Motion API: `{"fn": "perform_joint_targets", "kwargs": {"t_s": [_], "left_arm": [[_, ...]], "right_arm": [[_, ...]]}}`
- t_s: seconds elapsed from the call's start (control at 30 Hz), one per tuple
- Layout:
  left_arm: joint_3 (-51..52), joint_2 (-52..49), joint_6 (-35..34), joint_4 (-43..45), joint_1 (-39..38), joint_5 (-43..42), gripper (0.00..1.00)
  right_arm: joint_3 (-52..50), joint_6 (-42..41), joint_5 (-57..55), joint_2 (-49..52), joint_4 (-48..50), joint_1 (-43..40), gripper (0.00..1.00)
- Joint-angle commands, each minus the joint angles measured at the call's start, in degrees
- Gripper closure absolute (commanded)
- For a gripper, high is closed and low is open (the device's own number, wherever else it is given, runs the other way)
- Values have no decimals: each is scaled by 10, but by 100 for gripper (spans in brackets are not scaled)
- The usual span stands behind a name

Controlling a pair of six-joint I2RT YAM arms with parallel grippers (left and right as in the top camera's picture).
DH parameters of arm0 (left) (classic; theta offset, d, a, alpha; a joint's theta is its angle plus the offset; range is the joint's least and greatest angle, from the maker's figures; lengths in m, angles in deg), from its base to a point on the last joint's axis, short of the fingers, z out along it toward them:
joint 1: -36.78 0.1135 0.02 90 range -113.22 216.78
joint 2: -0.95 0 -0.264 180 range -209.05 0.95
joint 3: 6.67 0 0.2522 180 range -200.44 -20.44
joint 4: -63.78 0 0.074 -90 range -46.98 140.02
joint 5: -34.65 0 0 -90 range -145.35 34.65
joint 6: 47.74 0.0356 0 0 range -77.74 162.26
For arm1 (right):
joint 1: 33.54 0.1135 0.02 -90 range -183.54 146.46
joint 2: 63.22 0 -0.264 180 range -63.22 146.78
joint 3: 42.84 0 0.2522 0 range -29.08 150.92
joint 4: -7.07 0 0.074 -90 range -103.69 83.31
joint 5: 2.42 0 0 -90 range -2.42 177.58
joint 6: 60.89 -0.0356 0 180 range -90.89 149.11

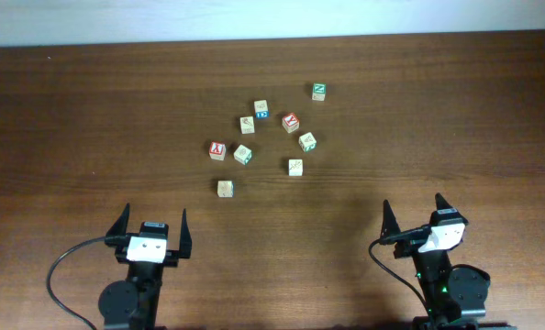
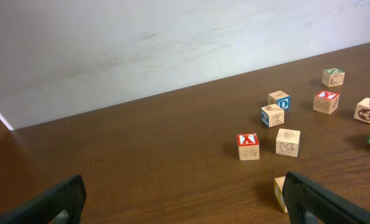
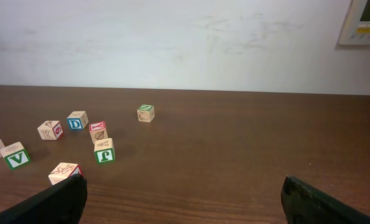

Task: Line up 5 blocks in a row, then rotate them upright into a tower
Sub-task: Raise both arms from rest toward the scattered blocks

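Green-framed Z cube [image 1: 318, 91] on the brown wooden table [image 1: 71, 110]; blue-lettered cube [image 1: 261, 109] lies left of the Z cube, apart from it.

Plain indoor room set up as a robot test bench, probably a lab or an office. A dark brown wood-grain table [image 1: 71, 110] stands against a bare white wall [image 3: 172, 37] that carries a beige plastic control panel [image 3: 365, 22]. A black left robot arm [image 1: 137, 295] and a black right robot arm [image 1: 450, 289] are mounted at the table's near edge.
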Motion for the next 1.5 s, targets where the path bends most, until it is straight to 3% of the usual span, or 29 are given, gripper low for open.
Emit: {"fn": "perform_joint_targets", "kwargs": {"t_s": [0.0, 0.73, 1.07, 1.23, 1.47], "left_arm": [[4, 5, 9, 0, 3, 2, 1], [4, 5, 9, 0, 3, 2, 1], [3, 4, -19, 19, 4, 29, 1], [-46, -36, -27, 42, 4, 63, 1], [-223, -223, -28, 8, 4, 62, 1]], "right_arm": [[-5, 3, -5, -4, -1, -3, 1], [-5, 3, -26, -4, -2, -3, 1], [24, -10, 56, 4, 17, -3, 1], [114, -10, 86, 91, 17, -3, 1], [290, -10, 175, 298, 1, -3, 1]]}}
